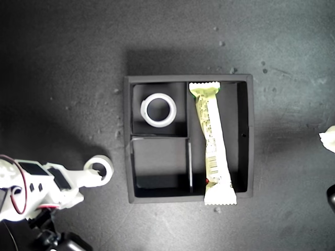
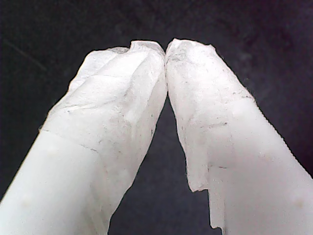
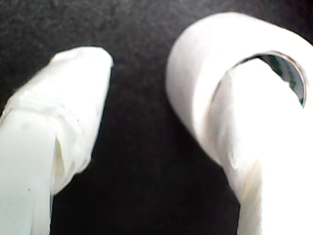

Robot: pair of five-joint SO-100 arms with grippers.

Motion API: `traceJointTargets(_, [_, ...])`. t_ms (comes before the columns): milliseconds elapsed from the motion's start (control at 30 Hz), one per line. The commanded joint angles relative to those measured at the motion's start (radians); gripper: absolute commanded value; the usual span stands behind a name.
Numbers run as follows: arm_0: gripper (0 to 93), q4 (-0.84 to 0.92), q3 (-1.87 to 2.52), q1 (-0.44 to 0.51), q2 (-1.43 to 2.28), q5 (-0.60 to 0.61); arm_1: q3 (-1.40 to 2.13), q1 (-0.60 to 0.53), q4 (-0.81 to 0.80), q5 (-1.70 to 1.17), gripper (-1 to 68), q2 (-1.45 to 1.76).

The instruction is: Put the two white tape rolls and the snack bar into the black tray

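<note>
One roll and the bar in the tray, the other roll on a finger outside it

The black tray (image 1: 249,137) sits in the middle of the dark table (image 1: 63,63) in the exterior view. One white tape roll (image 1: 159,110) lies flat in the small square compartment at the tray's upper left in that view. The small compartment below it holds nothing. The snack bar (image 1: 211,142) lies lengthwise in the long compartment, slightly slanted, and its lower crimped end rests over the tray's lower wall.

The other white tape roll (image 1: 99,168) is outside the tray, near its left wall in the exterior view, at the tip of the white arm that reaches in from that view's lower left corner. The second wrist view shows this roll (image 3: 220,73) threaded over one finger (image 3: 274,147) of my second gripper (image 3: 161,103), which passes through the roll's open centre. The other finger stands well apart, so the jaws are spread and nothing is pinched between them.

My first gripper (image 2: 165,49) has its two wrapped fingertips (image 2: 195,78) pressed together with nothing between them, above bare dark table. A white tip (image 1: 328,138) shows at the exterior view's right edge
</note>
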Motion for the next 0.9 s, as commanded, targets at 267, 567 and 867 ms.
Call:
traceJointTargets(267, [15.9,-0.014,-0.057,-0.028,-0.048,0.021,0.034,-0.048,-0.044,0.028,-0.6,0.028])
traceJointTargets(567, [14.1,-0.012,-0.107,-0.063,-0.16,0.023,0.094,-0.066,-0.094,0.057,-0.6,0.028])
traceJointTargets(867, [0.1,0.239,-0.348,-0.147,-0.367,0.021,0.653,0.018,-0.575,0.195,-0.7,0.308])
